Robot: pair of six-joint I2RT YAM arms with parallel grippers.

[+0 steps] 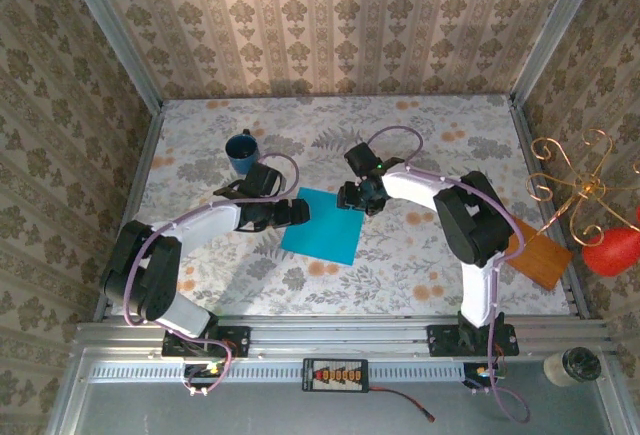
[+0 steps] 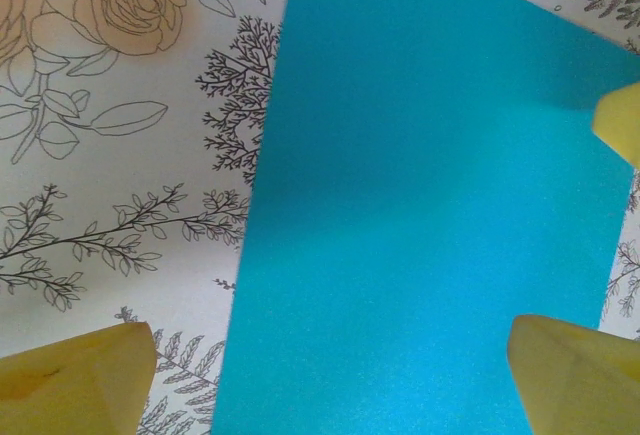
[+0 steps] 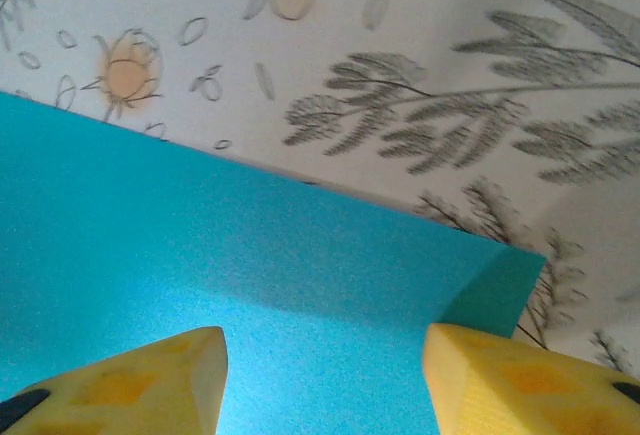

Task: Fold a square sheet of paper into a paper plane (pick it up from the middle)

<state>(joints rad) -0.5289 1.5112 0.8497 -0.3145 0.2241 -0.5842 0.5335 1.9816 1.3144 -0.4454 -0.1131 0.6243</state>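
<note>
The square sheet of paper (image 1: 322, 227) is plain turquoise and lies flat on the flowered tablecloth at mid-table. It shows no crease. The paper plane is out of view. My left gripper (image 1: 296, 213) hovers at the sheet's left edge, open wide. In the left wrist view the sheet (image 2: 430, 215) spreads beneath the left gripper (image 2: 330, 345), one yellow finger (image 2: 80, 380) over bare cloth, the other over paper. My right gripper (image 1: 353, 198) is half open at the sheet's far right corner. In the right wrist view the sheet (image 3: 250, 255) lies below the right gripper (image 3: 325, 345).
A dark blue mug (image 1: 240, 151) stands at the back left, close behind the left arm. An orange-brown board (image 1: 541, 255) lies at the table's right edge beside the right arm. Metal rails and patterned walls enclose the table on three sides.
</note>
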